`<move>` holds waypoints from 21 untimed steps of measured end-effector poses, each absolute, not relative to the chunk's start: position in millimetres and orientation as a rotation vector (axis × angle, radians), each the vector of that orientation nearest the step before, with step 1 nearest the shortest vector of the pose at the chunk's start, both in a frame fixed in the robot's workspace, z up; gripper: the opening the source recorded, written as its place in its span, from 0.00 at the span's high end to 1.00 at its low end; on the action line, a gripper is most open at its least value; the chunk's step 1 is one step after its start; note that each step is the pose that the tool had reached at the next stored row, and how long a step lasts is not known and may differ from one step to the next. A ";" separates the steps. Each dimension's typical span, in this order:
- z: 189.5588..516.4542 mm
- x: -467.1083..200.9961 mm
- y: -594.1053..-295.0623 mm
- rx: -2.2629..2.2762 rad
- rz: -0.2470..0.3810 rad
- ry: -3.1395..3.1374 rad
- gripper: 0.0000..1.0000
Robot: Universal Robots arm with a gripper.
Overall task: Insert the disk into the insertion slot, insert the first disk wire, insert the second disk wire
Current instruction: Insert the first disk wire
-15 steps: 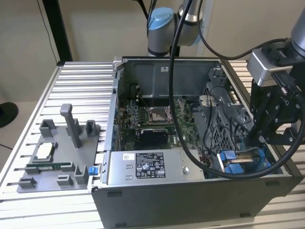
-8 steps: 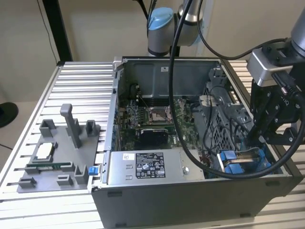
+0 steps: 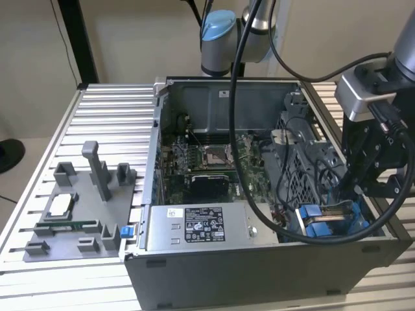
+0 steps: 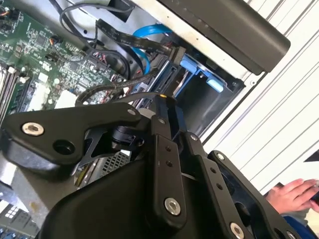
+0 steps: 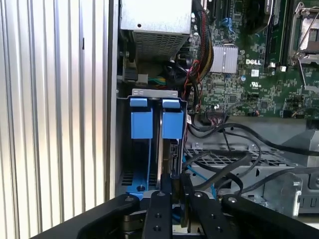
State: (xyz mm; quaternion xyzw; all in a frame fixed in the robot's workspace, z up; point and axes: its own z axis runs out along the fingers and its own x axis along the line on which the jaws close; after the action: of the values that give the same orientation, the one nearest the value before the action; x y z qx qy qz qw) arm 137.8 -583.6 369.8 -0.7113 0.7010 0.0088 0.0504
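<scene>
- Claw [image 5: 176, 180] nearly closed, only a narrow gap between its tips, just above the disk [image 5: 159, 154].
- Disk sits on edge inside the insertion slot [image 5: 153, 93], at the computer case's [image 3: 259, 272] 4 o'clock.

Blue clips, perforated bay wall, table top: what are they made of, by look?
Blue clips: moulded plastic, likely; saturated colour, soft sheen.
Insertion slot wall: sheet metal, probably steel; dull grey, punched holes.
Table: looks like extruded aluminium; pale ribbed slats, satin.
</scene>
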 end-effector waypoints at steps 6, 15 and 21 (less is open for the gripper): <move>360.8 134.1 -583.5 -2.156 0.009 2.124 1.00; 353.7 134.0 -583.5 -2.177 -0.018 2.074 1.00; 351.0 134.0 -583.3 -2.202 -0.016 2.047 1.00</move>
State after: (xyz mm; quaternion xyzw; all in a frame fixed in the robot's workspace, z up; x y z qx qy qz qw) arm 134.0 -583.3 351.0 -0.7307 0.6793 -0.0053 0.0676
